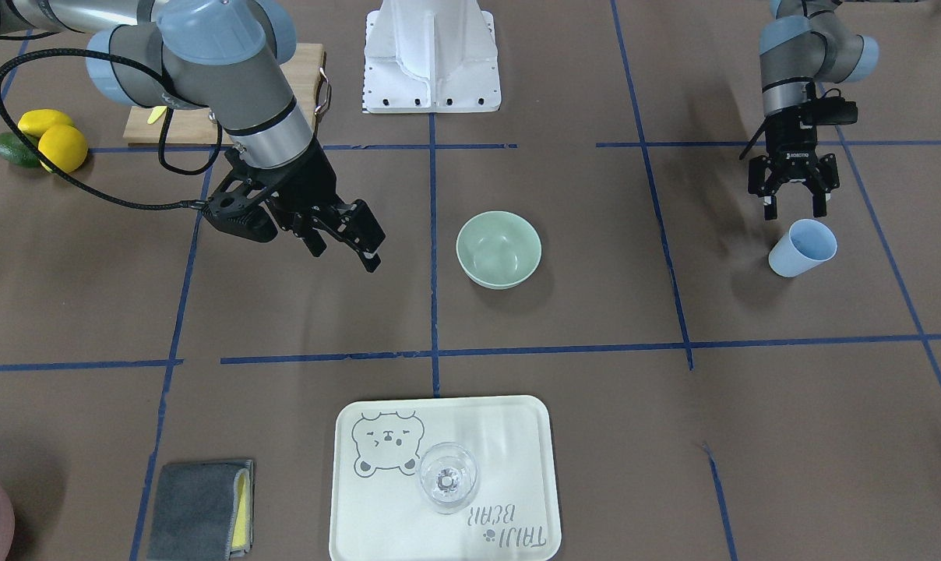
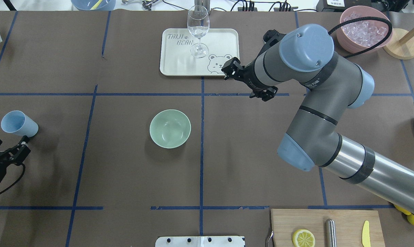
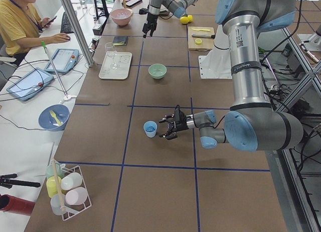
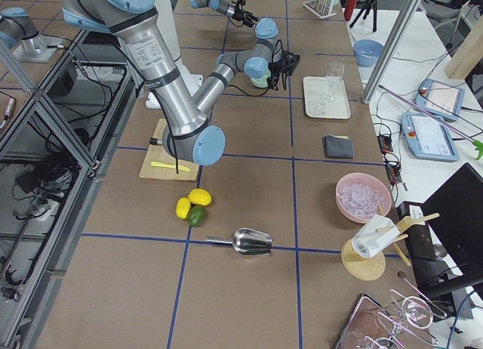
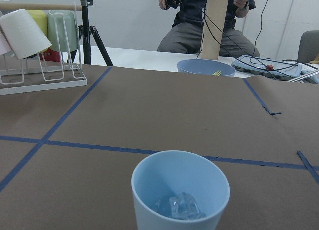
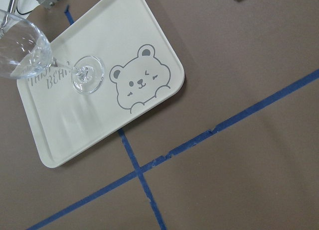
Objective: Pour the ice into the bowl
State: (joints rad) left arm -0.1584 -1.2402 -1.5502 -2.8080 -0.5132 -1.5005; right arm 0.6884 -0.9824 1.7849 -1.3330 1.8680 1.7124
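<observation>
The left gripper [image 1: 794, 210], black fingers spread and empty, hangs just beside a smooth light blue tapered cup [image 1: 802, 248], well apart from the round matte sage-green bowl [image 1: 498, 249]. Small glassy ice cubes [image 5: 178, 206] lie in that cup. The right gripper [image 1: 344, 255], likewise spread and empty, hovers near the bowl's opposite side. A cream rectangular tray [image 1: 517, 436] bearing a clear stemmed glass [image 1: 447, 477] lies beyond the bowl, away from the robot.

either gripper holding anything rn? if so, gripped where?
Nothing is held. The left gripper is open beside the light blue cup, not around it; ice sits in the cup. The right gripper is open and empty above the table.
</observation>
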